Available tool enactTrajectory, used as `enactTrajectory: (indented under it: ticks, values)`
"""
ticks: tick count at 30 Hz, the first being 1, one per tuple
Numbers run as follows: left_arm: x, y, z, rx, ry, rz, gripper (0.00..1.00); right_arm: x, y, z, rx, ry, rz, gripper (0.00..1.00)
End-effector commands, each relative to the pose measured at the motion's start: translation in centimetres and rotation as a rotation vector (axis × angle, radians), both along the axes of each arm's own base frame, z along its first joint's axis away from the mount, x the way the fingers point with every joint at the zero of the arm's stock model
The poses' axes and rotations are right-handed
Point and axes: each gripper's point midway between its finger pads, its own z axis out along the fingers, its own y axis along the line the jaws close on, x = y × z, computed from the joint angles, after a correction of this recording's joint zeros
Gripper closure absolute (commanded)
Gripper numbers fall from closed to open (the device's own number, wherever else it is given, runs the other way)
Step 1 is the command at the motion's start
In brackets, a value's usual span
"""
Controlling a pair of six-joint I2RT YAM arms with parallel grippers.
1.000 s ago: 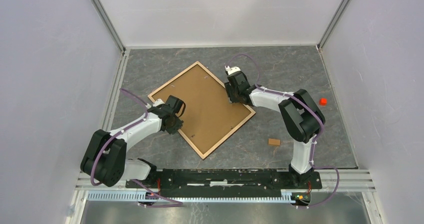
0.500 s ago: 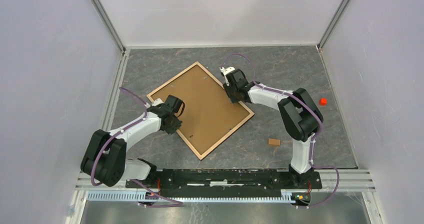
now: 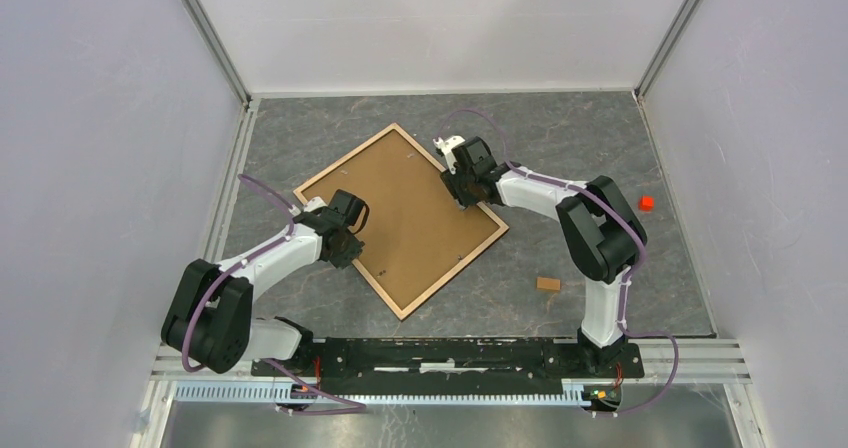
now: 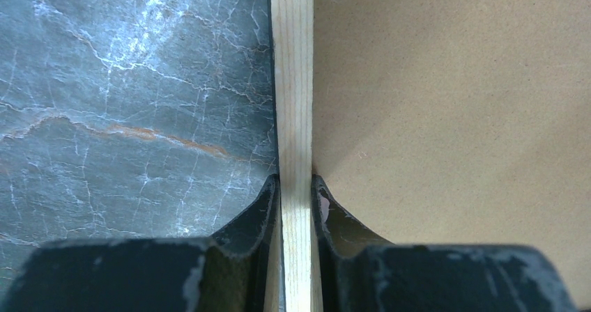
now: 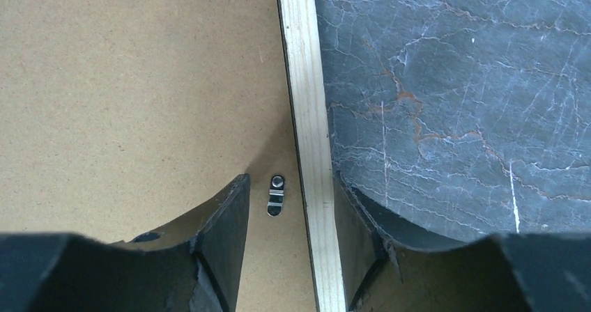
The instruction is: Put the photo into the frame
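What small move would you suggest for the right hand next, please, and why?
Probably nudge the metal clip round with the right hand. The left hand is shut on the frame at its rim, steadying it, while the open right hand straddles the opposite rim with the clip between its fingers.

gripper astride frame rim, possibly metal clip

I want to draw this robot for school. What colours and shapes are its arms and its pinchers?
Draw the left arm and the right arm the same: white tube-shaped links with chunky black joints. A thin purple cable loops along each one. The left gripper and the right gripper each have two black, curved fingers with pale scuffs on them.
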Motion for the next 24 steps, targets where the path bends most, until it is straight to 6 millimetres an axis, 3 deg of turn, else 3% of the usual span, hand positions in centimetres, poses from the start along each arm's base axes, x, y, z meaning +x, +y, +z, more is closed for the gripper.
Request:
enactTrajectory:
  ticks: [1,11,18,24]
  values:
    - [0.1,0.9,0.0,0.042,-0.007,-0.023,0.98,-4.6,0.4,-2.8,-0.008,0.166,0.119,0.50]
    - [0.2,0.9,-0.2,0.041,0.001,-0.026,0.98,-4.7,-0.1,-3.3,-0.007,0.186,0.132,0.66]
    - [0.3,0.8,-0.3,0.035,0.004,-0.031,0.98,-4.2,-0.4,-3.4,-0.034,0.157,0.138,0.68]
    - [0.4,0.7,-0.2,0.035,0.001,-0.040,0.98,-3.6,-0.3,-3.4,-0.039,0.133,0.140,0.79]
